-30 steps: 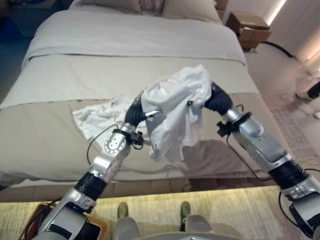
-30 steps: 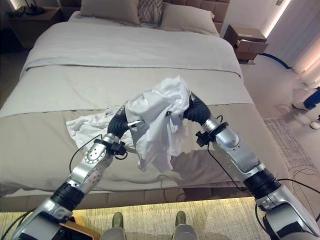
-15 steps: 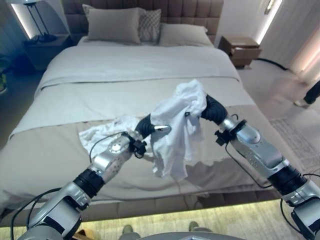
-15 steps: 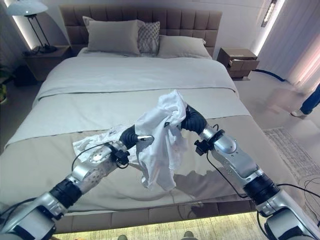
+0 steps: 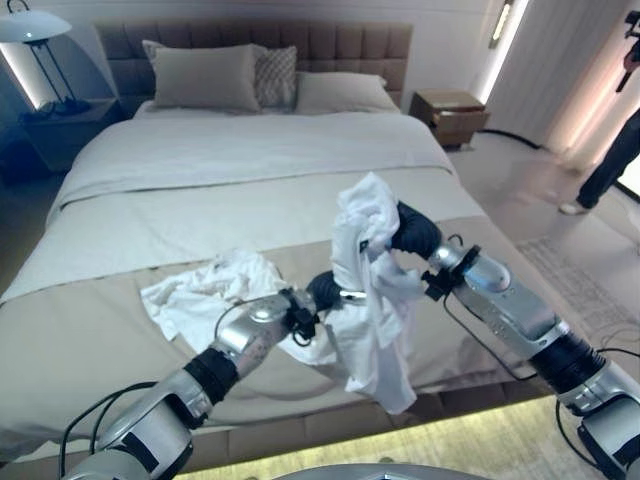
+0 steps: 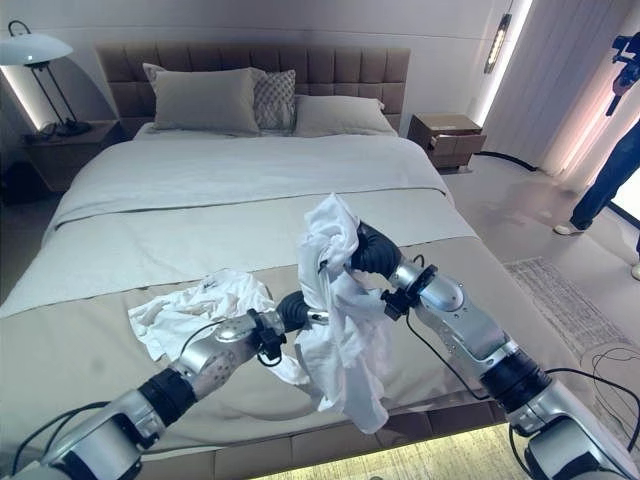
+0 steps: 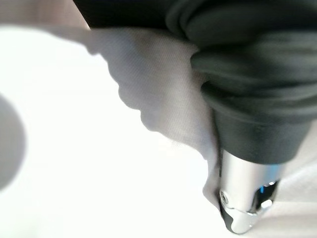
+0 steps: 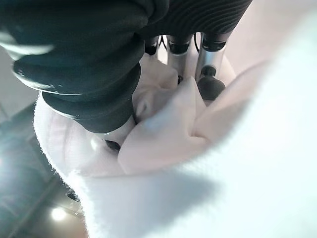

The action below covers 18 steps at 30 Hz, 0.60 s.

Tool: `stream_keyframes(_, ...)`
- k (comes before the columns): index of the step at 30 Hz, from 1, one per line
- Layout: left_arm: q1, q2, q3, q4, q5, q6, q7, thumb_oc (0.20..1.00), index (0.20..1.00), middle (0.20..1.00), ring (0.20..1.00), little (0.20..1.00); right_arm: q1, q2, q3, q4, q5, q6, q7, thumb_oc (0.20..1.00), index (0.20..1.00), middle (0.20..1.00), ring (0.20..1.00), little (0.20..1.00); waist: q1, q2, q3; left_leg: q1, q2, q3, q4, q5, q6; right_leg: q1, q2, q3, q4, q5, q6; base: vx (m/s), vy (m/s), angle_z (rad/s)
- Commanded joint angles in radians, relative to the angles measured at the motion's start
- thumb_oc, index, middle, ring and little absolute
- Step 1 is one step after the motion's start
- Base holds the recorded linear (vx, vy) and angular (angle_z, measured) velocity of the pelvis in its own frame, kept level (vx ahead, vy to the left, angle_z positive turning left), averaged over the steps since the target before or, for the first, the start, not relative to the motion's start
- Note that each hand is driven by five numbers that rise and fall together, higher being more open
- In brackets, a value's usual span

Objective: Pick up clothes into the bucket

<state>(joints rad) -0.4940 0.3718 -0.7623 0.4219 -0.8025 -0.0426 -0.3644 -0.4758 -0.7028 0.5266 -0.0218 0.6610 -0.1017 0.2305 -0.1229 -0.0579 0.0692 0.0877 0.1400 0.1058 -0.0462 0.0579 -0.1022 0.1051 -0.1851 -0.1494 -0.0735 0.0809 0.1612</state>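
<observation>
Second garment: a crumpled white cloth garment lies on the beige bed cover, just beside and behind the left forearm, untouched by either hand
Left hand: the left hand is pressed into the lower side of the held cloth; its wrist view shows one silver finger lying straight against white fabric, but I cannot tell whether the others are closed on it
Held garment: a white, soft bunched shirt hangs in the air off the near edge of the bed, clear of the cover, between the two hands
Long axis: near upright; the top bunch sits at the right hand's fingers and the loose tail drops well below both hands
Right hand: the right hand is the higher one and carries the weight; its wrist view shows dark-tipped fingers curled into folds of the shirt, so it has a closed hold on it
Nearer hand: the right, at the shirt's top; the left only steadies lower down
Bucket: its place cannot be told from here, so the carry direction is open
Bystander: a person stands far beyond the right arm
</observation>
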Motion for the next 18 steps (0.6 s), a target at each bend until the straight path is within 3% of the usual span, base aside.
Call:
stream_keyframes(1, -0.122, -0.057, -0.021, 0.082, 0.129, -0.079, 0.068, 0.573, 0.573, 0.573, 0.573, 0.573, -0.106, 0.056, -0.062, -0.088, 0.064, -0.077, -0.029, 0.2, 0.2, 0.2, 0.2, 0.2, 0.006, -0.035, -0.005, -0.054, 0.02, -0.029, 0.072, -0.025, 0.001, -0.008, -0.043, -0.009, 0.052, -0.006, 0.046, 0.0, -0.001, 0.05)
stream_keyframes(2, -0.12, -0.077, -0.007, 0.099, 0.15, -0.084, 0.1, 0.2, 0.2, 0.2, 0.2, 0.2, -0.101, 0.058, -0.068, -0.096, 0.063, -0.076, -0.033, 0.2, 0.2, 0.2, 0.2, 0.2, 0.008, -0.036, -0.004, -0.057, 0.02, -0.031, 0.074, -0.026, 0.002, -0.008, -0.044, -0.012, 0.054, -0.007, 0.046, 0.0, -0.002, 0.06)
stream_keyframes(5, -0.112, -0.131, 0.043, 0.112, 0.166, -0.102, 0.174, 0.2, 0.2, 0.2, 0.2, 0.2, -0.09, 0.068, -0.089, -0.092, 0.06, -0.075, -0.059, 0.2, 0.2, 0.2, 0.2, 0.2, 0.016, -0.039, 0.002, -0.063, 0.018, -0.039, 0.078, -0.026, 0.005, -0.006, -0.045, -0.018, 0.056, -0.008, 0.044, -0.01, -0.002, 0.08)
stream_keyframes(8, -0.105, -0.135, 0.055, 0.107, 0.189, -0.109, 0.189, 0.2, 0.2, 0.2, 0.2, 0.2, -0.084, 0.063, -0.099, -0.094, 0.061, -0.073, -0.062, 0.2, 0.2, 0.2, 0.2, 0.2, 0.02, -0.04, 0.003, -0.064, 0.017, -0.041, 0.08, -0.027, 0.007, -0.005, -0.044, -0.019, 0.056, -0.008, 0.044, 0.0, -0.001, 0.02)
stream_keyframes(18, 0.075, -0.072, 0.222, -0.009, 0.174, -0.14, 0.256, 0.2, 0.2, 0.2, 0.2, 0.2, -0.021, 0.052, -0.161, -0.096, 0.067, -0.079, -0.074, 0.2, 0.2, 0.2, 0.2, 0.2, 0.053, -0.045, 0.009, -0.064, 0.021, -0.048, 0.092, -0.032, 0.009, 0.004, -0.045, -0.024, 0.061, -0.018, 0.04, 0.0, -0.007, 0.02)
